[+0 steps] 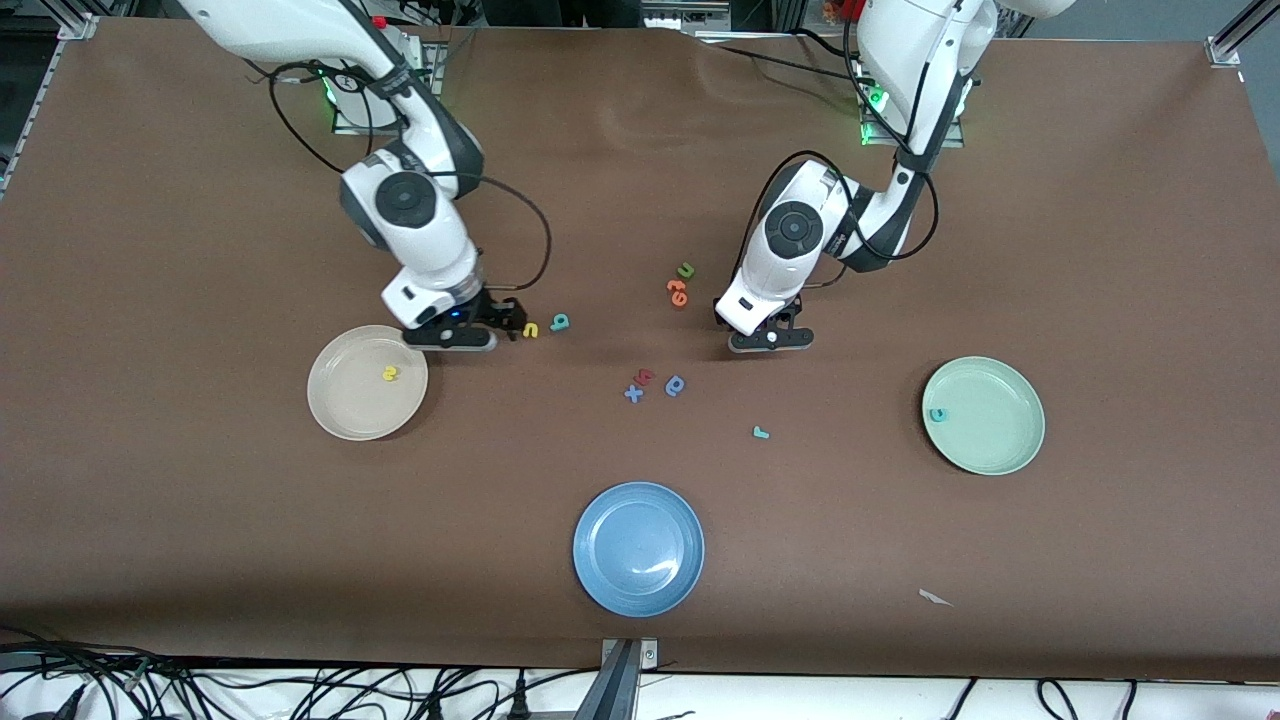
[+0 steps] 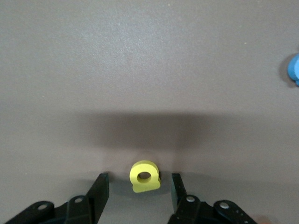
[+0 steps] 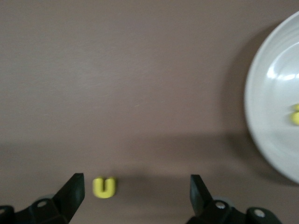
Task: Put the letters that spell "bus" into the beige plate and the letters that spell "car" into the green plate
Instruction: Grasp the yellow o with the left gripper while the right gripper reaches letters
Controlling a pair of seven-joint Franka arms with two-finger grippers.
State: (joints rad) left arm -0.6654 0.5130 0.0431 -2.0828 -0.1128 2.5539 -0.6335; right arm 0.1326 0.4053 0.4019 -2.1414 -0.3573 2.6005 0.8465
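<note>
My left gripper [image 1: 770, 332] [image 2: 139, 181] is low over the table's middle, open, with the yellow a [image 2: 145, 176] on the table between its fingers and a gap on each side. In the front view the hand hides that letter. My right gripper [image 1: 500, 322] [image 3: 138, 186] is open beside the beige plate [image 1: 340, 410] [image 3: 271, 140], straddling the yellow u [image 1: 530, 329] [image 3: 104, 186], which lies close to one finger. The teal b [image 1: 560, 322] is beside the u. The yellow s [image 1: 390, 374] [image 3: 295, 114] lies in the beige plate. The teal c [image 1: 937, 414] lies in the green plate [image 1: 1000, 440]. The teal r [image 1: 761, 433] lies on the table.
A blue plate [image 1: 638, 548] stands nearest the front camera. A blue round-bodied letter [image 1: 676, 385] [image 2: 294, 70], a red letter [image 1: 645, 376] and a blue x [image 1: 633, 394] lie mid-table. Orange letters [image 1: 677, 291] and a green u [image 1: 686, 270] lie by the left arm.
</note>
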